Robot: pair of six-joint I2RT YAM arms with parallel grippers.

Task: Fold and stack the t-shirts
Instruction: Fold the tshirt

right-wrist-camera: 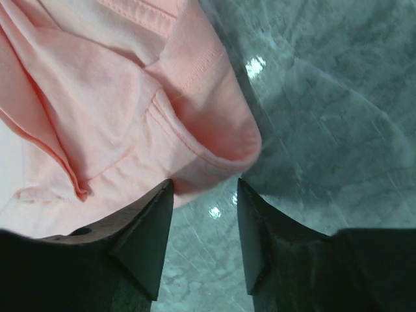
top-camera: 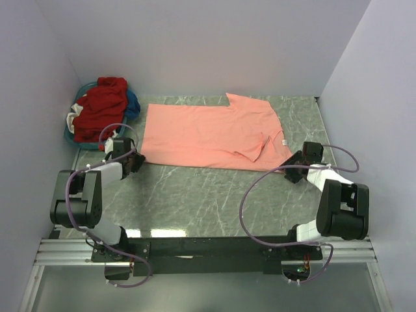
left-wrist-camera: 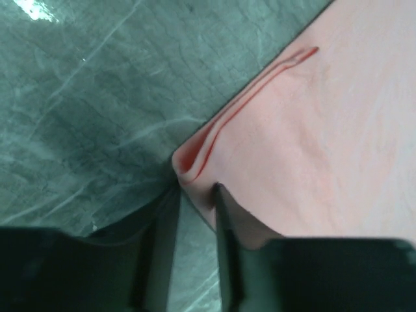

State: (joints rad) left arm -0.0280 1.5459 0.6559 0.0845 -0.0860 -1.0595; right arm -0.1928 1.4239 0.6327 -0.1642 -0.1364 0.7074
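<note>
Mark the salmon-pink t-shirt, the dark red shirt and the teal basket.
salmon-pink t-shirt [top-camera: 201,136]: top external view, middle of its spread body.
dark red shirt [top-camera: 97,114]: top external view, centre of the crumpled heap.
teal basket [top-camera: 83,88]: top external view, far rim.

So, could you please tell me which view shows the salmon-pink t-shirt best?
The top external view: it alone shows the whole salmon-pink t-shirt spread out. The left wrist view shows only one corner, the right wrist view only a curled edge.
</note>
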